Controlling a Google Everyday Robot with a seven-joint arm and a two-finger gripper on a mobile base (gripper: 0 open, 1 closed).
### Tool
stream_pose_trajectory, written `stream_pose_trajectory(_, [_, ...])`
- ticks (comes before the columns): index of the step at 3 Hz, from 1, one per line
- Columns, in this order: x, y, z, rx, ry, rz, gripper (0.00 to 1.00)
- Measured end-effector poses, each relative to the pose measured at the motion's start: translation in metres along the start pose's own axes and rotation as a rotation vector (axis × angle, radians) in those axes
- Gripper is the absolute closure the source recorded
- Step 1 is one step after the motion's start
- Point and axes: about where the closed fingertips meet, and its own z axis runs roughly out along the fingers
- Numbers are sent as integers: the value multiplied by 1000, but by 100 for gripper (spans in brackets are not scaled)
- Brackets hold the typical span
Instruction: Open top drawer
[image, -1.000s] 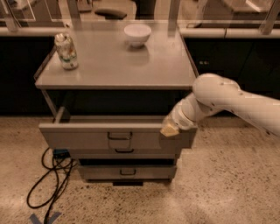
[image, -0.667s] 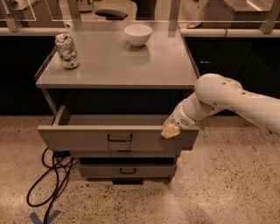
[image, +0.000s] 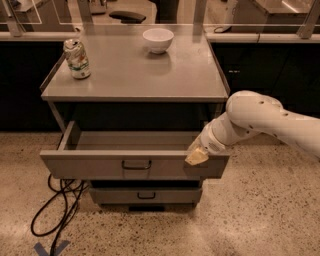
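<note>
Under the grey worktop the top drawer stands open; the gripper sits at its right front rim, grip unclear.

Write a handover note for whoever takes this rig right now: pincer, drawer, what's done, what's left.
The pincer rests at the upper edge of the top drawer, right of the handle.
The top drawer is pulled well out of the cabinet, with its inside floor showing. The lower drawer is shut.
The drink can and white bowl stand on the cabinet top, away from the arm.
Done: the drawer looks open.
Left: probably pull the drawer out a little further, then back the arm off. Mind the cables on the floor.
</note>
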Motion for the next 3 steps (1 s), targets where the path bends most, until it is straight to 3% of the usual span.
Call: stream_pose_trajectory(3, [16, 28, -13, 12, 5, 18, 100])
